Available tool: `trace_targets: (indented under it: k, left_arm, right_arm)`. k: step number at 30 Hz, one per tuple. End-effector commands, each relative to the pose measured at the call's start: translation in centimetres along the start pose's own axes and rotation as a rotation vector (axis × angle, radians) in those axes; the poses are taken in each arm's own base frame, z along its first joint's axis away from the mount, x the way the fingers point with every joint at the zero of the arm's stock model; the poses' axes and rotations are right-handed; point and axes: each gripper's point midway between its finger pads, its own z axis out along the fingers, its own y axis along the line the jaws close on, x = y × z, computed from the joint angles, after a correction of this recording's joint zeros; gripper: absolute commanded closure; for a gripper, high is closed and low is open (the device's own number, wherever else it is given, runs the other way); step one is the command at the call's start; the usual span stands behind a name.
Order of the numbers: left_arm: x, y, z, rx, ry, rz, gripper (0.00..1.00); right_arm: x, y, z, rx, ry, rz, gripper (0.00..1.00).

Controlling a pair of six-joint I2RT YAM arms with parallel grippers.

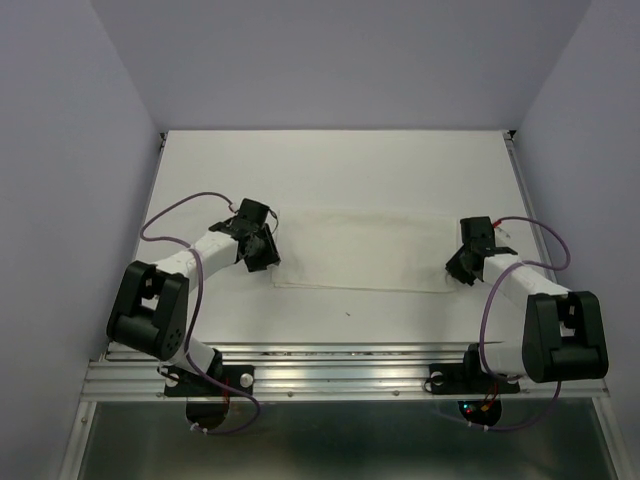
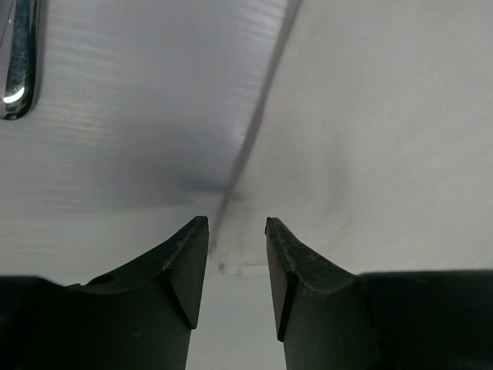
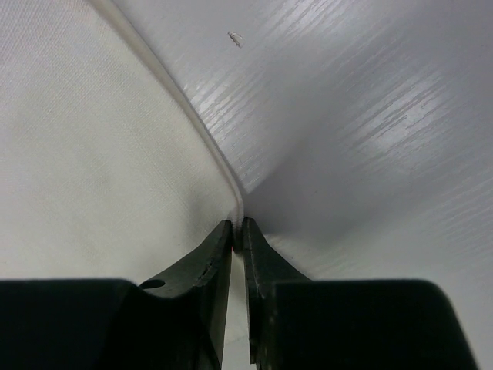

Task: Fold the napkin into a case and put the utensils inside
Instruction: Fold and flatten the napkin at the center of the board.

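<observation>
From where I stand, the thin, soft white napkin (image 1: 360, 248) lies spread flat on the white tabletop (image 1: 330, 160), a wide rectangle running left to right between the two arms and hard to tell from the surface under it.

The left gripper (image 1: 262, 255) sits low at the napkin's near-left corner. In its wrist view the left gripper (image 2: 235, 231) is released: the two black fingers (image 2: 177, 270) stand apart, with the napkin's edge running up between them. There the napkin (image 2: 370, 139) lies to the right and bare tabletop (image 2: 115, 116) to the left. The rounded end of a shiny silver metal object (image 2: 17, 62) shows at the far left of that view, apart from the cloth.

The right gripper (image 1: 462, 268) is down at the napkin's near-right corner. Up close, the right gripper (image 3: 237, 230) is clenched, its fingers (image 3: 208, 262) nearly touching and nipping the napkin's edge, which rises slightly off the tabletop (image 3: 370, 116). The napkin (image 3: 92, 154) spreads away to the left.
</observation>
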Motion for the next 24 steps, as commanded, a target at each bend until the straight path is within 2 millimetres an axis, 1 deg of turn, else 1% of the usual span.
trace_targets:
  k: [1,5,10,14,17,18,20,21,22,24]
  left_arm:
    - [1.7,1.2,0.4,0.002,0.05,-0.035,0.55]
    - [3.2,1.4,1.1,0.01,0.099,-0.05,0.57]
    - [3.7,2.2,1.2,-0.016,0.107,-0.054,0.61]
    - [3.8,2.2,1.2,-0.02,0.11,-0.051,0.65]
    - [3.8,2.4,1.3,-0.033,0.11,-0.053,0.73]
    - [3.9,2.4,1.2,-0.035,0.11,-0.05,0.79]
    - [3.4,2.2,0.9,-0.032,0.098,-0.05,0.88]
    - [3.2,2.1,0.8,-0.036,0.09,-0.048,0.95]
    - [2.9,2.0,0.5,-0.038,0.084,-0.047,1.0]
    - [2.4,1.7,0.0,-0.032,0.07,-0.042,1.0]
  right_arm:
    - [0.4,0.1,0.4,-0.004,0.027,-0.01,0.83]
    - [0.0,0.3,0.3,-0.007,0.016,-0.013,0.82]
    - [0.2,0.2,0.5,-0.003,0.024,-0.017,0.82]
    - [0.3,0.2,0.6,-0.005,0.028,-0.017,0.82]
    - [0.2,0.3,0.5,-0.008,0.025,-0.015,0.82]
    - [0.2,0.3,0.5,-0.008,0.025,-0.015,0.82]
    - [0.2,0.3,0.5,-0.008,0.025,-0.015,0.82]
    - [0.2,0.4,0.5,-0.008,0.025,-0.015,0.82]
    - [0.2,0.4,0.5,-0.009,0.024,-0.014,0.82]
    - [0.2,0.3,0.5,-0.006,0.025,-0.014,0.82]
